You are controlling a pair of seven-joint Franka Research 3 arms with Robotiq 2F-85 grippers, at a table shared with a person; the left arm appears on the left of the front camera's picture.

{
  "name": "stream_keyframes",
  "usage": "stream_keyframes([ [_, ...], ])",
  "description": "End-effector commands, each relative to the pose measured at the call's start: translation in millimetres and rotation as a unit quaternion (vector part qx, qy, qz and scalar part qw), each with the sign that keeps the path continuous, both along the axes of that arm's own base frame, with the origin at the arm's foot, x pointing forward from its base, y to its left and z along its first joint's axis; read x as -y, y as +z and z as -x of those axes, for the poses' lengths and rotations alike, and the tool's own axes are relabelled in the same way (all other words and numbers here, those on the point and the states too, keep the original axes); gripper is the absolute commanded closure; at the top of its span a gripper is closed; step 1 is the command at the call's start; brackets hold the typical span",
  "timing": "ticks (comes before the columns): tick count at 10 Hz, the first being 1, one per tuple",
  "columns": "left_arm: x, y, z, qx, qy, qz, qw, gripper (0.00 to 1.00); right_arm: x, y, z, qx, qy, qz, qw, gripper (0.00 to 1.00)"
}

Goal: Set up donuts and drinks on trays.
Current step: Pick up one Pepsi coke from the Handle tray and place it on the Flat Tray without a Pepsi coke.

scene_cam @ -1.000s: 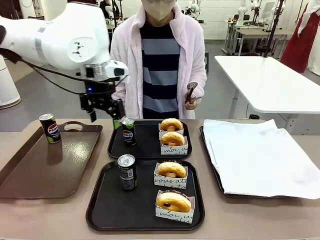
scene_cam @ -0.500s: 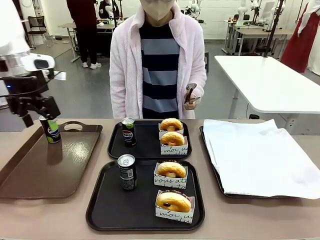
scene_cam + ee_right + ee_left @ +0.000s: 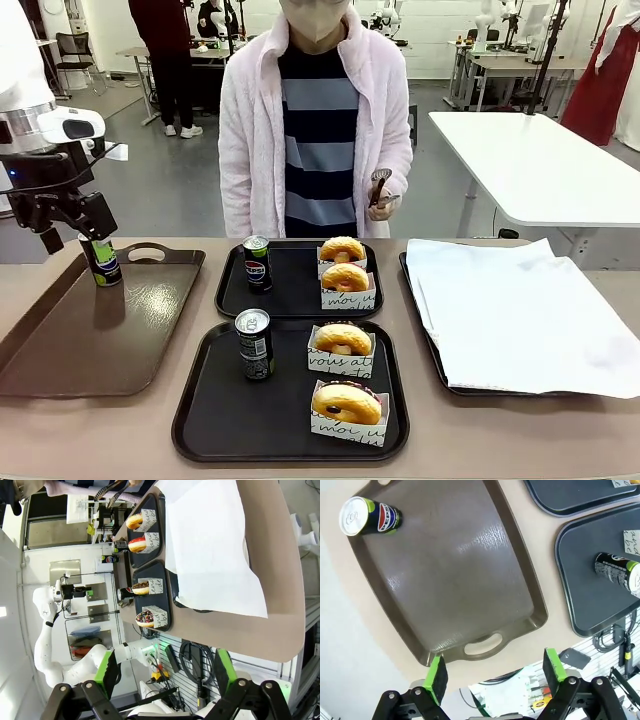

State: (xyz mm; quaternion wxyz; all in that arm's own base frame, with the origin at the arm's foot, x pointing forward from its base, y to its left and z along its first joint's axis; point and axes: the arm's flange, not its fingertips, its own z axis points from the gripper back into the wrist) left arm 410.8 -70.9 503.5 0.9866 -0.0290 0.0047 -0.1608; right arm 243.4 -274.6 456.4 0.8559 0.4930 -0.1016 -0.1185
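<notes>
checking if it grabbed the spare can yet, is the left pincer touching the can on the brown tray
Apart. The left wrist view shows the open left pincer high above the brown tray, with the can standing far off at the tray's other end.

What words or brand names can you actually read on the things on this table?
"moi ut": black script on the donut box on the far black tray.
"vous at": script on the upper box of the near black tray.
Pepsi globe logo: can on the brown tray, with "PEPSI" readable, and can on the far tray.
Near tray's can: print too small.
</notes>
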Motion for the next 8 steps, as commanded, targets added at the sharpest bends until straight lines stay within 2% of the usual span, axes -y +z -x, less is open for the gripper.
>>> stream_keyframes([
  [1,2.6,0.1,0.2,0.001,-0.003,-0.001,1.0,0.01,2.0,0.1,-0.7,0.014,0.001,-0.009,1.0,0.0],
  [2,-9.4,2.8,-22.6,-0.006,0.0,0.106,0.994,0.01,2.0,0.1,-0.7,0.014,0.001,-0.009,1.0,0.0],
  [3,-27.7,-0.9,-38.6,-0.01,0.004,0.205,0.979,0.01,2.0,0.1,-0.7,0.014,0.001,-0.009,1.0,0.0],
  [5,-69.3,-20.6,-28.9,0.022,0.03,0.335,0.941,0.01,2.0,0.1,-0.7,0.014,0.001,-0.009,1.0,0.0],
  [6,-90.9,-22.4,-29.8,0.008,0.043,0.373,0.927,0.01,2.0,0.1,-0.7,0.014,0.001,-0.009,1.0,0.0],
  [7,-125.0,-21.9,-22.0,-0.029,0.042,0.403,0.914,0.01,2.0,0.1,-0.7,0.014,0.001,-0.009,1.0,0.0],
  [8,-165.2,-21.4,-4.1,-0.031,0.057,0.448,0.892,0.01,2.0,0.1,-0.7,0.014,0.001,-0.009,1.0,0.0],
])
